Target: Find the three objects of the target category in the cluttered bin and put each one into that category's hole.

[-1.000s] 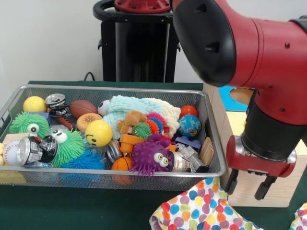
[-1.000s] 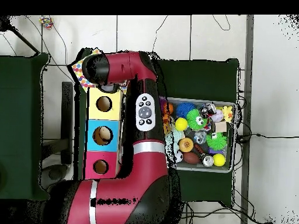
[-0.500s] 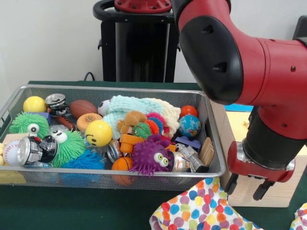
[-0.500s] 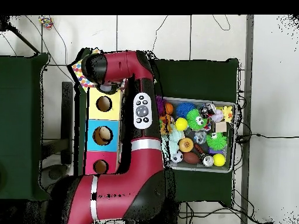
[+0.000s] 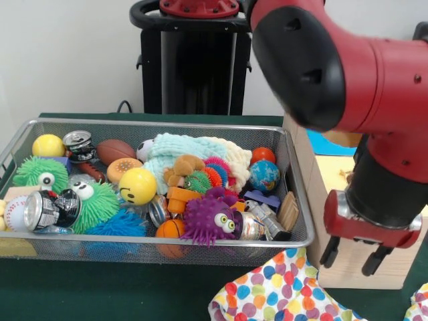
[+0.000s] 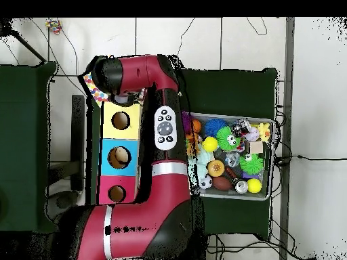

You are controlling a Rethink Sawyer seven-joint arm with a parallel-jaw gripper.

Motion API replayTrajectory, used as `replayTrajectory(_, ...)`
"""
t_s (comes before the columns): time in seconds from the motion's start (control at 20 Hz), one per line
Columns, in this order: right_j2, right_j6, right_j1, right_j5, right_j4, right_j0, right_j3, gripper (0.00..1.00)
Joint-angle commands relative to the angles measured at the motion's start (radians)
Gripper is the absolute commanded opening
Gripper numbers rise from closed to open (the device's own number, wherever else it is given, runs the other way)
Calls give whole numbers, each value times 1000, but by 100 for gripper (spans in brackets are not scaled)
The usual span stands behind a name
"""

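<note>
Underneath, dark green cloth (image 5: 100,294) covers the table beneath the wire bin (image 5: 200,246).

The bin (image 5: 297,200) sits on the tabletop (image 5: 100,294), crowded with toys and cans. In the front view, the box with holes (image 5: 348,257) stands just beside the bin's right wall, and the gripper (image 5: 353,259) hangs before the box's front face, fingers (image 5: 329,252) spread apart. A cloth (image 5: 281,291) lies at the tabletop's near edge, below the bin's right corner and the gripper.
</note>
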Motion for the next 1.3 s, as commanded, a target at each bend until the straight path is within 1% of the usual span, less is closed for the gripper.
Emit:
replayTrajectory(0.05,58,-97,-125,25,26,9,120,100)
replayTrajectory(0.15,55,-111,-136,29,17,16,111,100)
replayTrajectory(0.25,50,-96,-143,21,12,19,121,100)
replayTrajectory(0.35,56,-87,-153,-30,15,12,156,100)
replayTrajectory(0.45,99,-101,-147,-87,47,-12,186,100)
replayTrajectory(0.55,109,-115,-155,-129,49,-19,200,100)
replayTrajectory(0.8,145,-121,-184,-255,80,-46,306,100)
replayTrajectory(0.95,163,-131,-175,-293,89,-61,322,100)
replayTrajectory(1.05,147,-131,-178,-296,72,-58,328,100)
replayTrajectory(1.15,121,-130,-194,-310,48,-56,357,100)
replayTrajectory(1.3,115,-153,-221,-318,40,-73,417,100)
